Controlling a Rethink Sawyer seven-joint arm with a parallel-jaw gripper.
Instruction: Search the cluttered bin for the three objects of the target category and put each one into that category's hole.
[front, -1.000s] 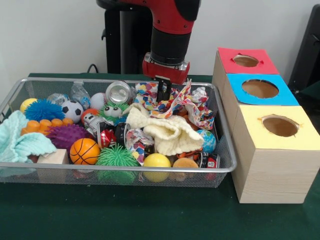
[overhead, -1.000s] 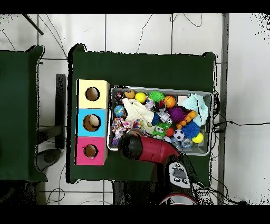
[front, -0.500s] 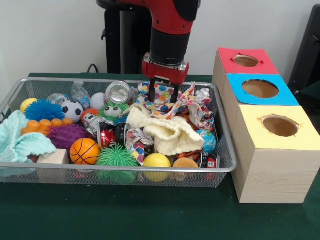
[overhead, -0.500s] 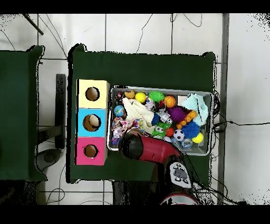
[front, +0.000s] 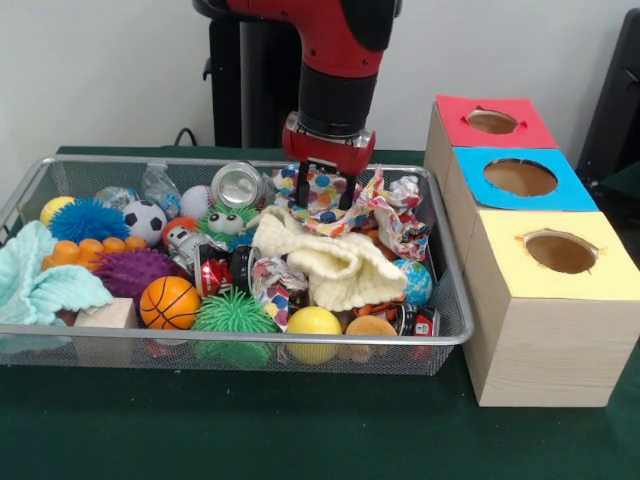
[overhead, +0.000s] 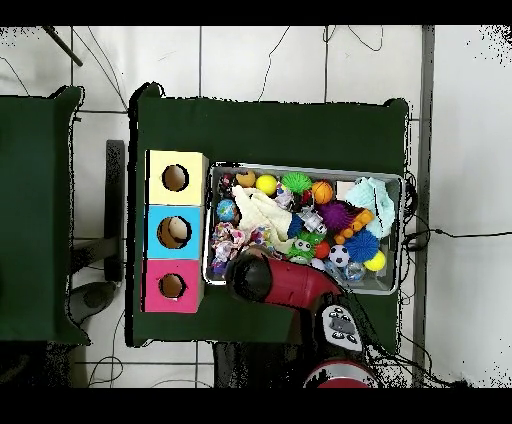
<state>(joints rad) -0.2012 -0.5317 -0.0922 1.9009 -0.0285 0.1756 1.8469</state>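
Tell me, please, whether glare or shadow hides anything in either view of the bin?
Front view: even light, only a bright glint on the crushed can; the bin reads clearly. Overhead view: no glare, but the arm covers the gripper and part of the bin's bottom edge.

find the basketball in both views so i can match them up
Front view: the basketball lies near the bin's front rim, left of centre, beside the green spiky ball.
Overhead view: the basketball sits by the bin's top edge, right of centre.
Shared landmark: the green spiky ball, next to it in both.
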